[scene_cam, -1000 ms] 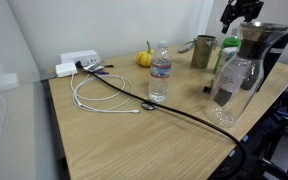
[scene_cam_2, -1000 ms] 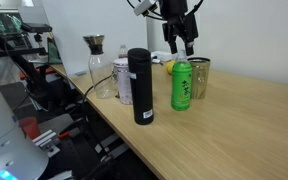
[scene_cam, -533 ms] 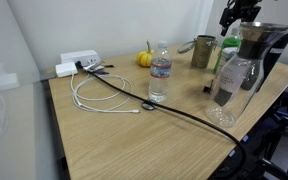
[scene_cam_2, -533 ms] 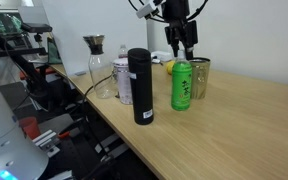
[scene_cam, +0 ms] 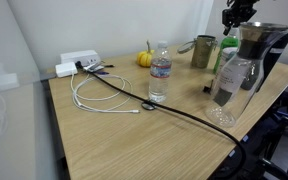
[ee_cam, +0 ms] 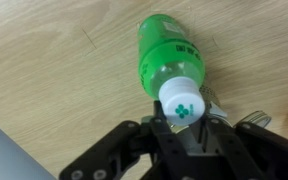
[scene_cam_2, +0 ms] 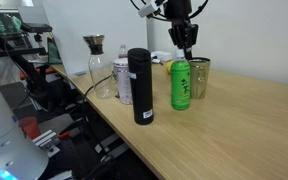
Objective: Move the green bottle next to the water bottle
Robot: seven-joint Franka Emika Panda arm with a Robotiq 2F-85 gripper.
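Gripper [ee_cam: 187,122] fingers apart either side of cap of green bottle [ee_cam: 169,55], clear only in wrist view.

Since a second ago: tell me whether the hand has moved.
Yes. In an exterior view the hand has come down, and now sits closer above the cap of the green bottle, which stands where it was on the table.

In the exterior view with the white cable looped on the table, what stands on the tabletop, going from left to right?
white box → small orange fruit → water bottle → olive mug → glass carafe
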